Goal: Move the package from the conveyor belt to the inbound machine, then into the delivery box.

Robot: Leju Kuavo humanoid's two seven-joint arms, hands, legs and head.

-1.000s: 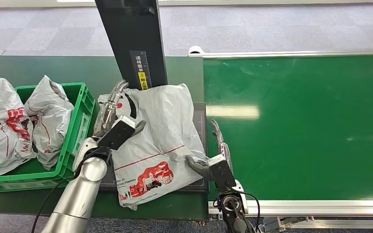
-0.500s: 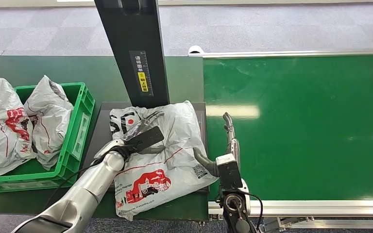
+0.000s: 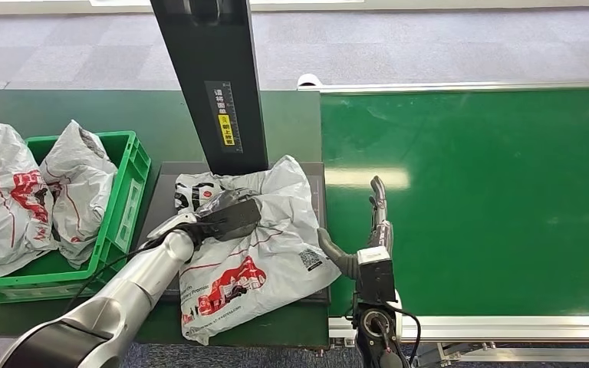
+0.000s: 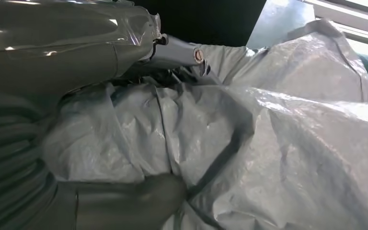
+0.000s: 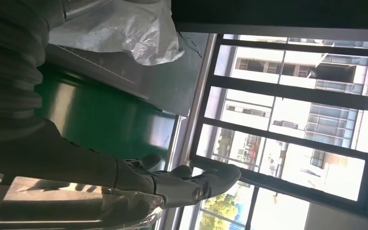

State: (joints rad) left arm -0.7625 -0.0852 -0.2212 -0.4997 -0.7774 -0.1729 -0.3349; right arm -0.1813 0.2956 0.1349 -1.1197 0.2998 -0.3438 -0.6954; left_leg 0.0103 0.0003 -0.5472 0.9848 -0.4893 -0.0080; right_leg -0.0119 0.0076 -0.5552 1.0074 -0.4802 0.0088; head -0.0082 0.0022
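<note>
One package (image 3: 257,245) on the inbound machine (image 3: 314,178), left hand (image 3: 226,216) fingers clutching it; two more fill the delivery box (image 3: 132,172); right hand (image 3: 368,230) fingers spread, empty.

Grey carpet tiles (image 3: 445,38) behind the table; windows (image 5: 297,120) facing buildings outside.

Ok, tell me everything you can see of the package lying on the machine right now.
The package is a soft grey-white plastic mailer bag, crumpled and creased, with red printing, thin red lines and a small square code on its upper face. It lies flat on the dark platform at the foot of the black post, one corner hanging over the front edge. The left hand rests on top of it, fingers into the plastic. The right hand stands beside it over the belt, open.
</note>
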